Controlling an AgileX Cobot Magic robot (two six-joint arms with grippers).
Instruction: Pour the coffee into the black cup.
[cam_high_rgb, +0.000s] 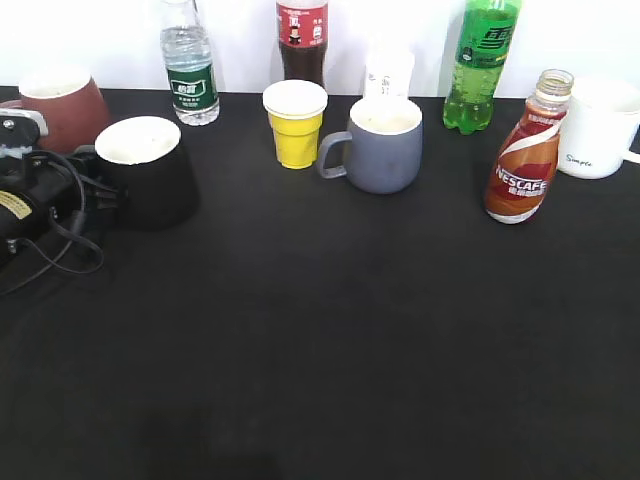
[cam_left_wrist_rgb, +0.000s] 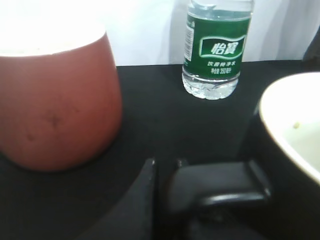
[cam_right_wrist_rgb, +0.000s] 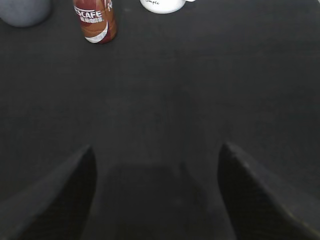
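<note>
Coffee (cam_high_rgb: 524, 170) stands upright on the right of the bench (cam_high_rgb: 330, 340), beside a white mug (cam_high_rgb: 600, 128). Far left sits the black cup (cam_high_rgb: 150, 170), with the left gripper (cam_left_wrist_rgb: 210, 192) clenched on its handle. Right gripper (cam_right_wrist_rgb: 155, 195) hangs well back from the bottle, jaws released and wide. It should reach forward and to the left and squeeze the bottle's middle, keeping it upright.
</note>
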